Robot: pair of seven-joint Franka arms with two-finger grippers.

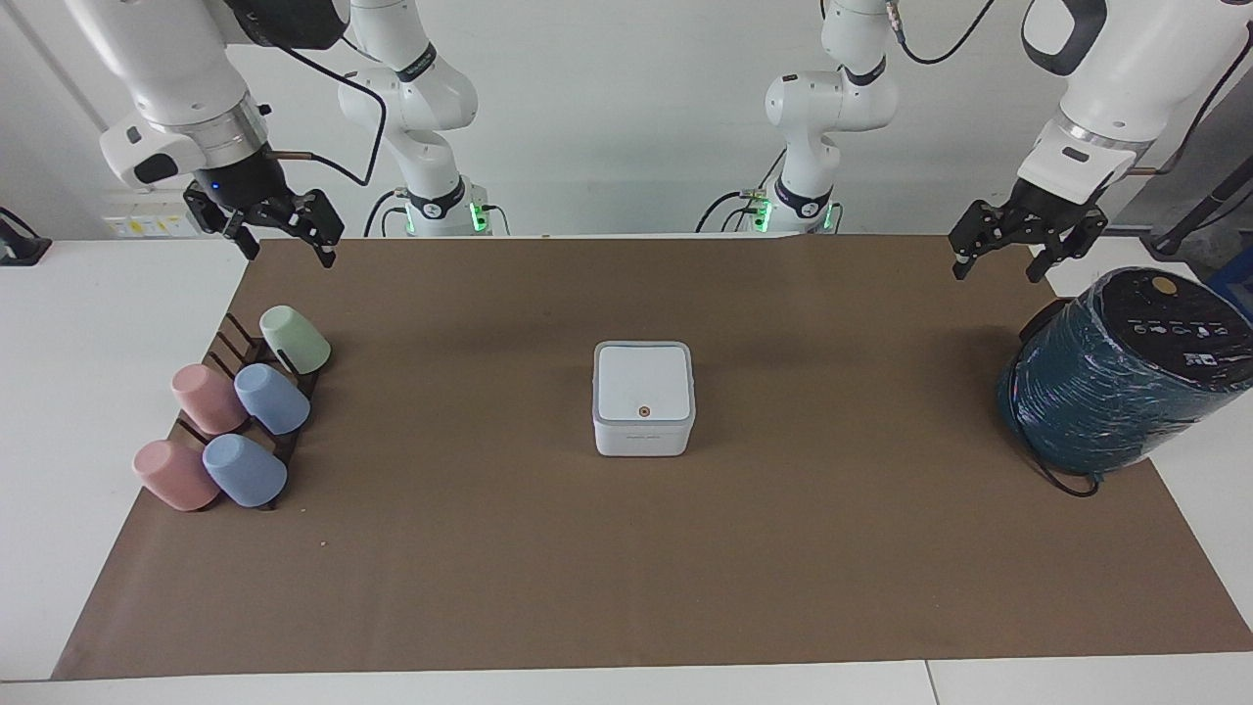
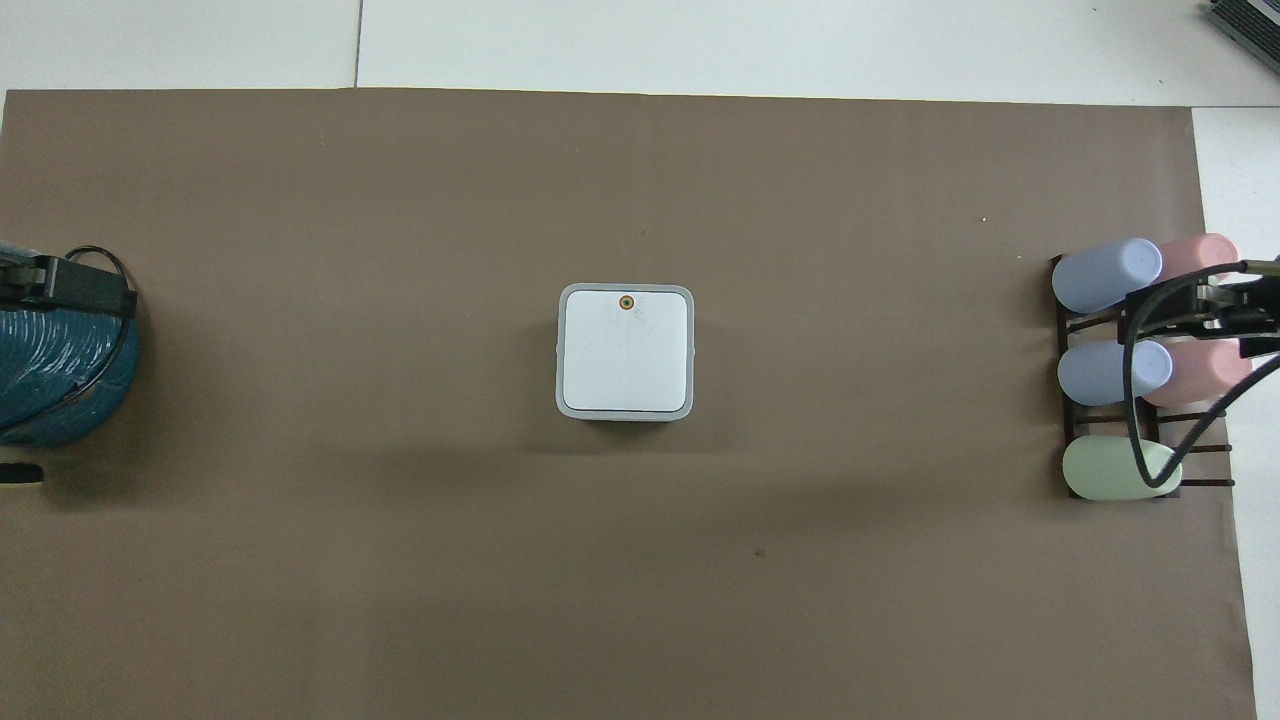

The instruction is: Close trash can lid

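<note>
The tabletop (image 1: 59, 392) was white and carried a wide brown mat (image 1: 626, 548) that filled most of both frames. At the right edge of the facing view, on the mat's corner toward the left arm's end, sat a big dark teal wrapped cylinder (image 1: 1126, 377) with a black cord trailing from its base; in the overhead view it showed at the left edge (image 2: 50, 370). At the left of the facing view a dark rack (image 1: 230, 343) held five cups (image 1: 269, 399) lying on their sides: two pink, two blue and one pale green. The same rack appeared at the right of the overhead view (image 2: 1075, 325). The trash can (image 1: 643, 441) stood alone at the centre of the frame in both views, well apart from everything else, a small white cube with a grey seam near the top. Its lid (image 1: 643, 382) lay flat and shut on top, the orange-ringed dot on the edge farther from the robots (image 2: 626, 302). The left claw (image 1: 1004, 257) hung in the upper right of the facing view, over the mat's edge just above the cylinder, its fingers spread apart and holding nothing. The right claw (image 1: 286, 243) hung in the upper left, over the mat's corner above the rack, its fingers likewise apart and empty.
</note>
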